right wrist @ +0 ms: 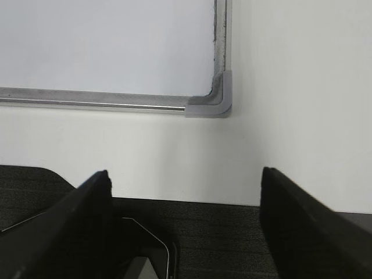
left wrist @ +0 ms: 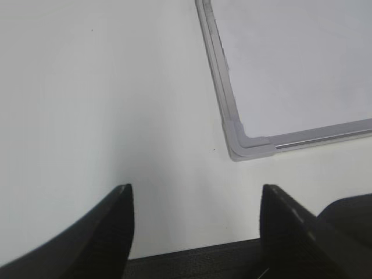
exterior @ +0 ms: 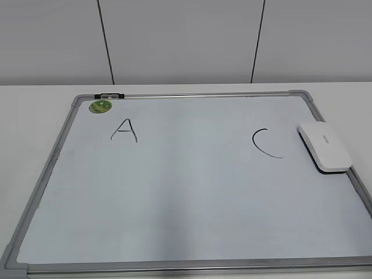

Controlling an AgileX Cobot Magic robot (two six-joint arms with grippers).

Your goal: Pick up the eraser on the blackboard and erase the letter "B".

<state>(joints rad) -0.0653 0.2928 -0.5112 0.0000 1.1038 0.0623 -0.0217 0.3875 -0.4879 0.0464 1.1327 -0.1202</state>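
The white eraser [exterior: 325,146] lies flat on the right edge of the blackboard [exterior: 174,192], a white board with a grey frame, beside a black "C" [exterior: 266,143]. A black "A" [exterior: 124,130] is at the upper left. No letter "B" shows between them; that area is blank. Neither gripper shows in the exterior view. My left gripper [left wrist: 195,200] is open and empty over the white table, near the board's near left corner [left wrist: 247,142]. My right gripper [right wrist: 185,183] is open and empty near the board's near right corner [right wrist: 212,102].
A small round green sticker [exterior: 100,106] and a black clip [exterior: 109,95] sit at the board's far left corner. The board lies on a white table [exterior: 29,116] with a grey panelled wall behind. A dark mat [right wrist: 221,238] edges the table near both grippers.
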